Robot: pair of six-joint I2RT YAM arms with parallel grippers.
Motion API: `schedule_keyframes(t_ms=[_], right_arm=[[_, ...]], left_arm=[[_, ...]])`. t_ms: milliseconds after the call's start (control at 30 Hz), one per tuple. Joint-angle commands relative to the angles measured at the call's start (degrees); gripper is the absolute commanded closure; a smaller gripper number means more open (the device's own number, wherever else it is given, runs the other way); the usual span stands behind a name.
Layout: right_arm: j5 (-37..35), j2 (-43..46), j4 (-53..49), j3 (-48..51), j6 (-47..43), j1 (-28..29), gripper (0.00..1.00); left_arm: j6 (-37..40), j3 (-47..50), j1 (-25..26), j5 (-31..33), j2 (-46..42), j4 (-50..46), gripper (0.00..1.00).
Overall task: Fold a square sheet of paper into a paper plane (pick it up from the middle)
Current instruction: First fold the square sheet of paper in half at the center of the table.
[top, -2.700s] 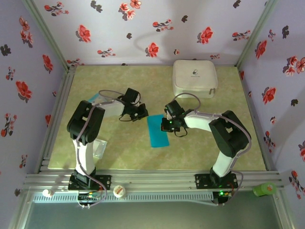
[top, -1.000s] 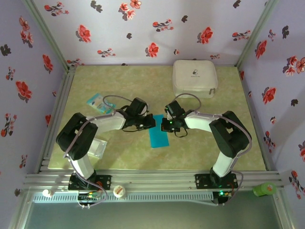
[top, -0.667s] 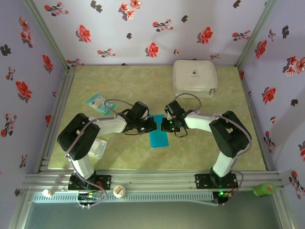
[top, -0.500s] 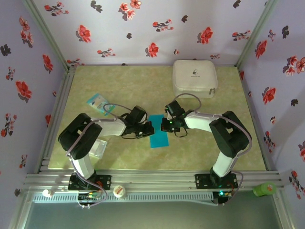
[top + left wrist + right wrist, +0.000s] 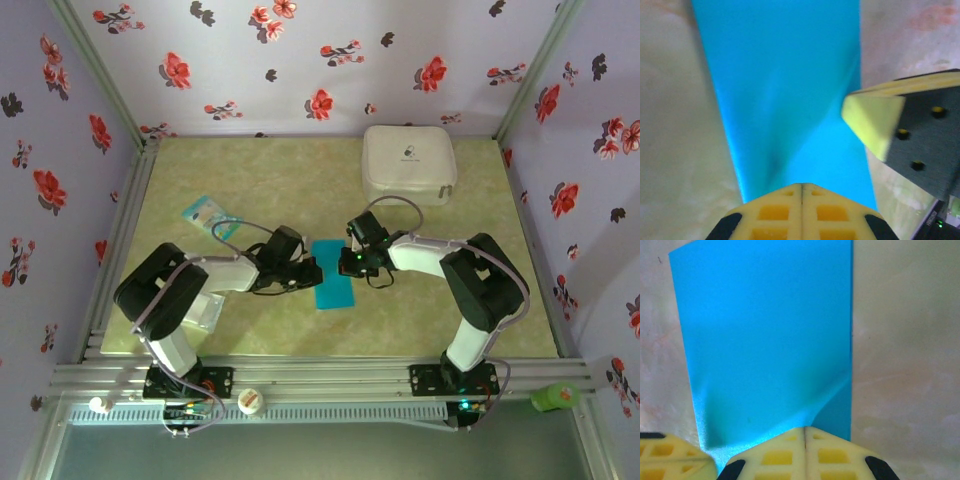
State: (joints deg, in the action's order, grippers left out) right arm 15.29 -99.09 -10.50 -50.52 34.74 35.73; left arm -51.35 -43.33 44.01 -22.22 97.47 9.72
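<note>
The square sheet of paper, already folded to a narrow teal strip, lies mid-desk between the two arms. The right claw has its pads pressed together on one long edge, and the paper puckers up into them. The left claw, at the strip's top-left corner seconds ago, has slid down and now presses the strip with closed tips. With one edge held, the fold is already being pressed. There is no plane shape yet.
</note>
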Motion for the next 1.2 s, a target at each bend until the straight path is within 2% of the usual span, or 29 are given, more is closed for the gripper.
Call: schedule_keyframes(t_ms=[0, 100, 600, 900, 1167], right_arm=[[-6.24, -2.25, -9.83, 3.33, 0.64, -0.54, 1.0], [-6.26, -2.43, -10.26, 3.06, 0.48, -0.48, 1.0], [-5.53, -2.84, -9.16, 3.68, 0.93, -0.57, 1.0], [-6.52, -2.87, -10.12, 3.24, 0.7, -0.57, 1.0], [-6.75, -2.67, -10.77, 2.97, 0.41, -0.57, 1.0]], left_arm=[[-1.85, 0.39, 1.06, -2.25, -1.96, 4.44, 1.0], [-4.76, 1.27, 1.75, -3.85, -0.09, 7.74, 1.0], [-4.12, 7.81, 4.16, -4.07, 3.54, 7.46, 1.0], [-0.61, 8.63, 4.8, -3.89, -1.88, 1.97, 0.96], [2.7, 8.32, 7.18, -2.49, -2.79, -3.87, 0.97]])
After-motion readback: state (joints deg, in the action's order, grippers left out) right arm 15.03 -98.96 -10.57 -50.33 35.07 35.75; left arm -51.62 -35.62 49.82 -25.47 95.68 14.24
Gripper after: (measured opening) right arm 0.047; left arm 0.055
